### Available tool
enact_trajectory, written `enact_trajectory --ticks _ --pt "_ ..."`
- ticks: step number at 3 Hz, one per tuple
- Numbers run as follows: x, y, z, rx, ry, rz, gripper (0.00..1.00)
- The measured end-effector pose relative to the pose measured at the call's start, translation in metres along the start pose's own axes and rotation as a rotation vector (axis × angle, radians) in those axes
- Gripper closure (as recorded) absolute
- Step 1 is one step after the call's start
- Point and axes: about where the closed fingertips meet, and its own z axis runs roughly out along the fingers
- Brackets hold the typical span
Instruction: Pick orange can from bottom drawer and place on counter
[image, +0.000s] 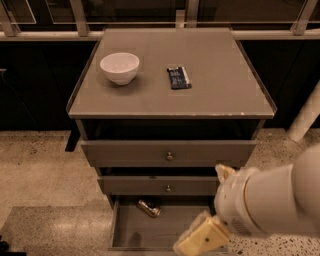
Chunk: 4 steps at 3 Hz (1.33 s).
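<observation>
I'm looking down on what is reading to me as a staged test corner in an office or lab building, not a home kitchen. A lone drawer cabinet is standing on speckled terrazzo floor (40, 165), backing onto dark glazing with pale metal framing (150, 35). Its counter (225, 95) is carrying only a white bowl (119, 67) and a dark blue packet (178, 77), laid out like props. My gripper (202, 241) is hanging low at the front right, over the open bottom drawer (150, 234).
</observation>
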Motion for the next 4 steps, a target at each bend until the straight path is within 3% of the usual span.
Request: enact_trajectory --ticks 1,2,3,4 --pt "0.055 0.019 0.051 -0.026 -0.021 0.112 0.00" --pt "0.113 0.043 0.108 -0.092 -0.025 0.204 0.00" --pt "0.146 0.057 0.156 -0.200 -0.021 0.266 0.00" --pt "0.154 0.065 0.171 -0.254 -0.024 0.301 0.00"
